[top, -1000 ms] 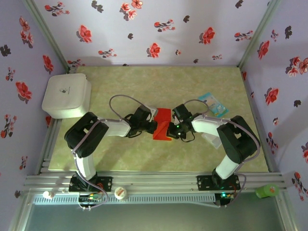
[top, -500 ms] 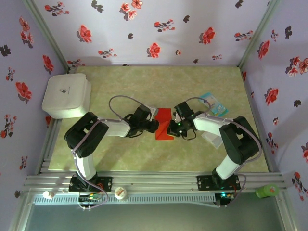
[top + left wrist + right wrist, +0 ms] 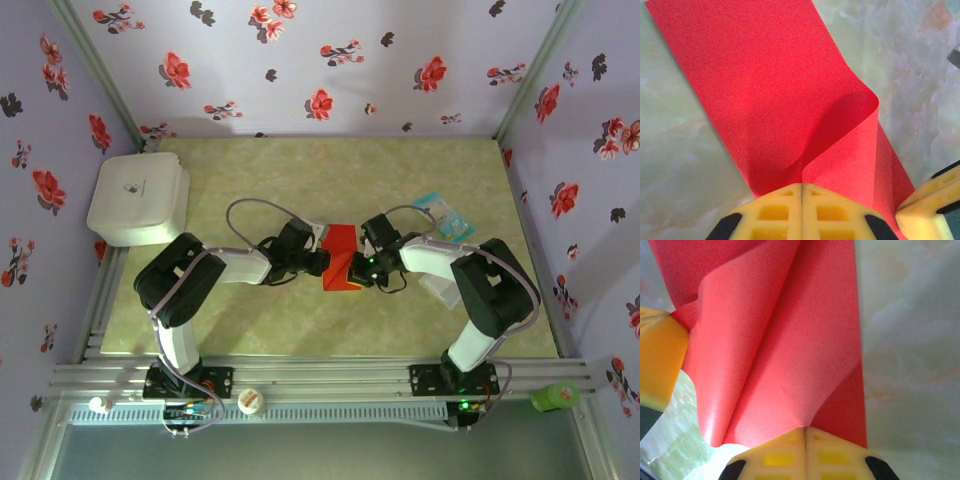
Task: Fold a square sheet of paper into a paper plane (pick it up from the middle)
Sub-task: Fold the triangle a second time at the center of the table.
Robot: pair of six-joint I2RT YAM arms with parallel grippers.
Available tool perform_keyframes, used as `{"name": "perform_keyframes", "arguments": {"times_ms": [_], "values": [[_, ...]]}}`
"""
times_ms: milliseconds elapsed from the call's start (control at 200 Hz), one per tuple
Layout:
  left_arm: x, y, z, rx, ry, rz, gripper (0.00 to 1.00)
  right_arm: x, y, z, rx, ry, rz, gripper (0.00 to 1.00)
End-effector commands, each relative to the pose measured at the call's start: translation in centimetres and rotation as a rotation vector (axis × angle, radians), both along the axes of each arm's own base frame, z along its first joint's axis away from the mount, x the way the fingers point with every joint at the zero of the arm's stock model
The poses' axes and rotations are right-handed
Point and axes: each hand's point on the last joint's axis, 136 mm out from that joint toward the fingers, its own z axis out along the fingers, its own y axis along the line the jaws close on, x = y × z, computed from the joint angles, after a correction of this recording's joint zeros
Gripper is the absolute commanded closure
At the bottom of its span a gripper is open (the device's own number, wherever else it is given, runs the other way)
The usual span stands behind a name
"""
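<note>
Dead centre of the tabletop point(image 3: 330, 180): the square sheet of paper point(image 3: 343, 262), bright red, pinched from both sides at once. Clamped on one edge by the left pincer point(image 3: 801, 186), yellow pads point(image 3: 775, 212) pressed together over the red. Gripped just as tightly on the opposite edge by the right pincer point(image 3: 805, 430). Buckled between them into a soft curl, doubled over on itself. Far part seemingly flat on the surface, hard to call from above. Well off to the right, a light-blue-and-white packet point(image 3: 443, 217); at the far left, a white box point(image 3: 138, 197).
</note>
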Motion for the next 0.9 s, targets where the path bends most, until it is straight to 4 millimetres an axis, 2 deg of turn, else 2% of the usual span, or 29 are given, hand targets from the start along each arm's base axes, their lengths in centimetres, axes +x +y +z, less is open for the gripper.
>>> {"name": "perform_keyframes", "arguments": {"times_ms": [0,360,895], "values": [[0.4,-0.1,0.4,0.0,-0.009,-0.012,0.98,-1.2,-1.3,-1.3,-0.073,0.034,0.016,0.98],[0.9,-0.5,0.2,0.016,-0.024,-0.03,0.98,-1.4,-1.4,-1.5,-0.081,0.041,0.028,0.98],[1.0,-0.1,-1.1,0.054,-0.01,-0.014,0.98,-1.3,-1.2,-1.5,-0.073,0.044,0.028,0.98]]}}
